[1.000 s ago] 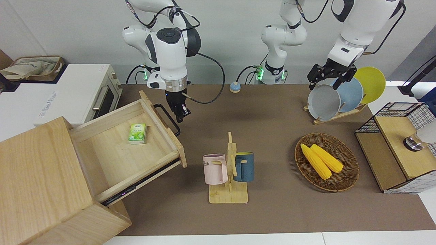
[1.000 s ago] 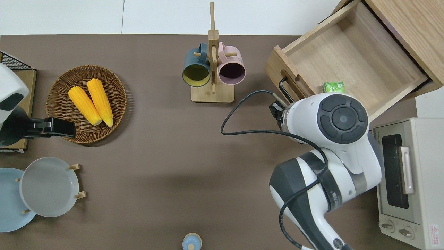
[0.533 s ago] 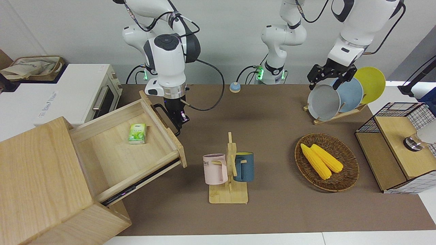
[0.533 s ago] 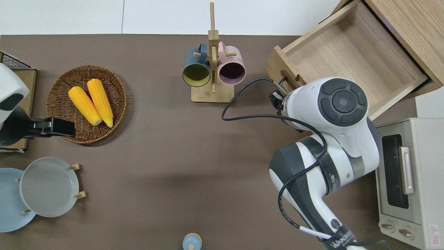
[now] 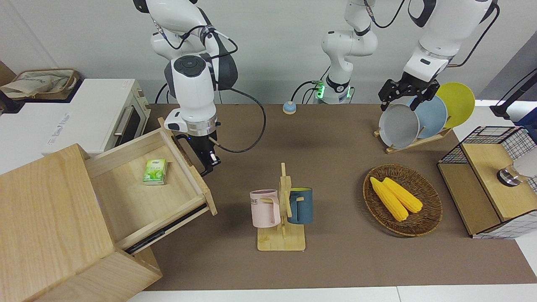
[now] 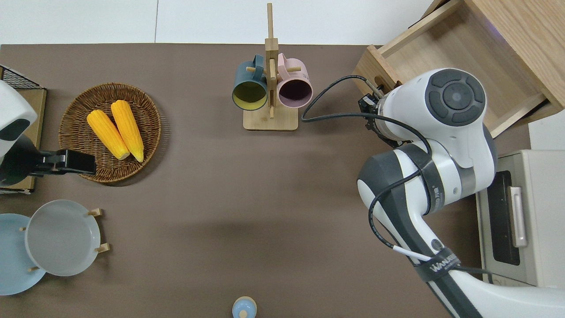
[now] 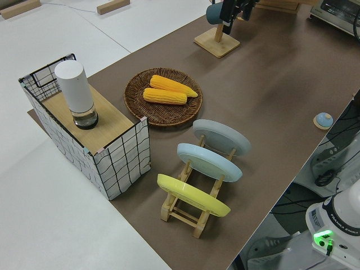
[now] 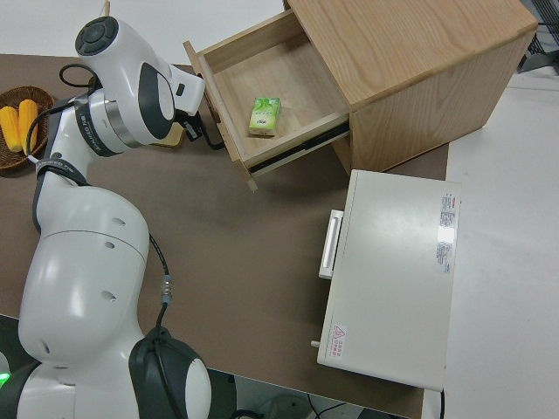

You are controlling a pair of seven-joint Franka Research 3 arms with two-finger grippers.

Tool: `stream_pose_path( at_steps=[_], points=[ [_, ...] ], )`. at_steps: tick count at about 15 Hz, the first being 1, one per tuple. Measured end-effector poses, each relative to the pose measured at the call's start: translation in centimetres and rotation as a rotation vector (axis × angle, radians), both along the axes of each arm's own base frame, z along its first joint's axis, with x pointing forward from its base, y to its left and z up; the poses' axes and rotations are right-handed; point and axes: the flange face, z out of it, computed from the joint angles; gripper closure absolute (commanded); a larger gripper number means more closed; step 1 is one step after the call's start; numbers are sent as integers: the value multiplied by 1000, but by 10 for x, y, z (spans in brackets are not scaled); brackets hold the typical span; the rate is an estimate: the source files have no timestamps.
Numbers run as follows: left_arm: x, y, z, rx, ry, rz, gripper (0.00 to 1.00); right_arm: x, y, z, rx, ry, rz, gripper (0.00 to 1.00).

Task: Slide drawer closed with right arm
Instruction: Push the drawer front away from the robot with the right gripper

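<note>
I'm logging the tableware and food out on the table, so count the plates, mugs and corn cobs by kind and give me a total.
Plates: 3, grey, blue, yellow
Mugs: 2, pink, dark blue
Corn cobs: 2
Total: 7

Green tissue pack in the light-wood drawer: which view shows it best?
The right side view: the green tissue pack lies unobstructed in the open light-wood drawer. The front view shows it too; overhead, the right arm hides it; the left side view misses it.
</note>
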Motion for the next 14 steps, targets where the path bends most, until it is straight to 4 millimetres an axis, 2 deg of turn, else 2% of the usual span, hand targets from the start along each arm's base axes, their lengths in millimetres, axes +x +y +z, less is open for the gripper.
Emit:
stream_pose_path(
  at_steps=[4,14],
  points=[
    [0,0,0,0,0,0,5,9,-24,-7,-22,8,17,1000],
    [0,0,0,0,0,0,5,38,-89,4,-62,-21,39,1000]
  ],
)
